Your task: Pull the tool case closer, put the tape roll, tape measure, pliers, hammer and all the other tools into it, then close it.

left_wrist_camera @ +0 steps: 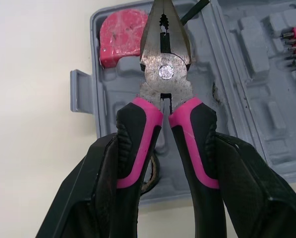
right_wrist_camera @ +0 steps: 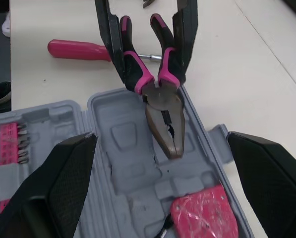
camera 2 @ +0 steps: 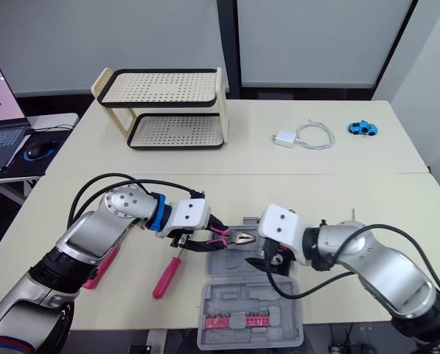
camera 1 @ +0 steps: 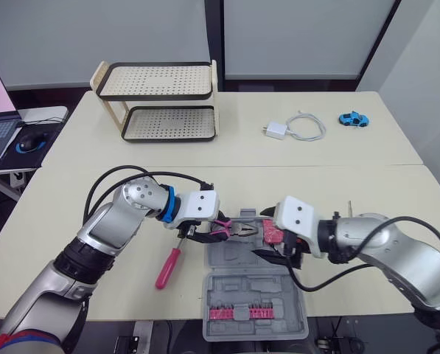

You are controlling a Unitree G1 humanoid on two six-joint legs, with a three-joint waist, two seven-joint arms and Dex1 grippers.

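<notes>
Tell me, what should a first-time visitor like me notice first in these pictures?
The pliers with pink-and-black handles stand out first: the left gripper clamps them by the handles, nose pointing over the open grey plastic tool case at the near edge of the cream table. The right gripper hovers open above the same case, and a pink-handled screwdriver lies on the table at the case's left side.
</notes>
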